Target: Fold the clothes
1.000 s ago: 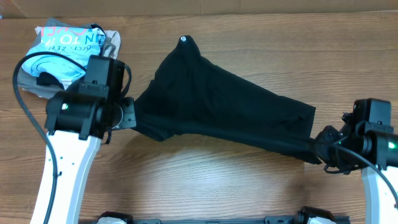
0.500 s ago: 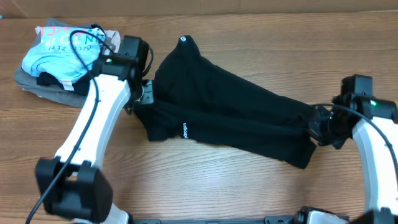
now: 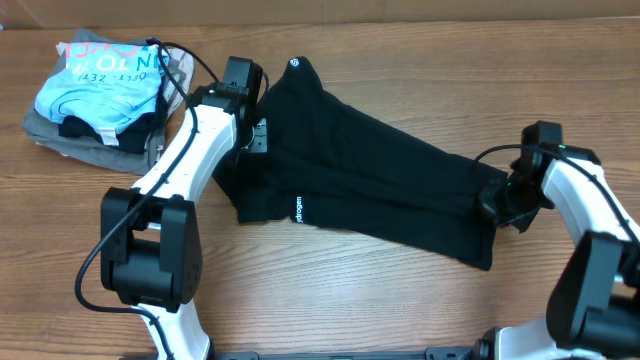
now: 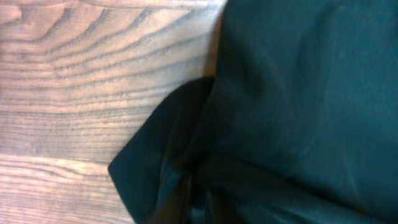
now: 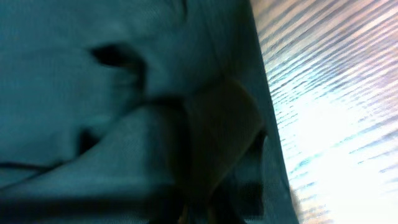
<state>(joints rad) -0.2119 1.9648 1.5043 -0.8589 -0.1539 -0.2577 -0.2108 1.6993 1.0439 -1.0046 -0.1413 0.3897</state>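
Note:
The clothes, one plain black garment, lie doubled over in a long band across the middle of the table. A white logo shows near the front left, and a small white mark sits at the far tip. My left gripper rests at the garment's upper left edge. In the left wrist view only black cloth and wood show, and the jaws are buried in folds. My right gripper sits at the garment's right end, shut with bunched cloth around it.
A light blue printed shirt lies on grey folded garments at the back left, close to my left arm and its cable. A cardboard wall lines the back edge. Bare wooden table spreads in front of the garment.
Both grippers moved away from the front edge toward the back, coming down toward the table. The white logo has come into view. The left arm now bends at the elbow.

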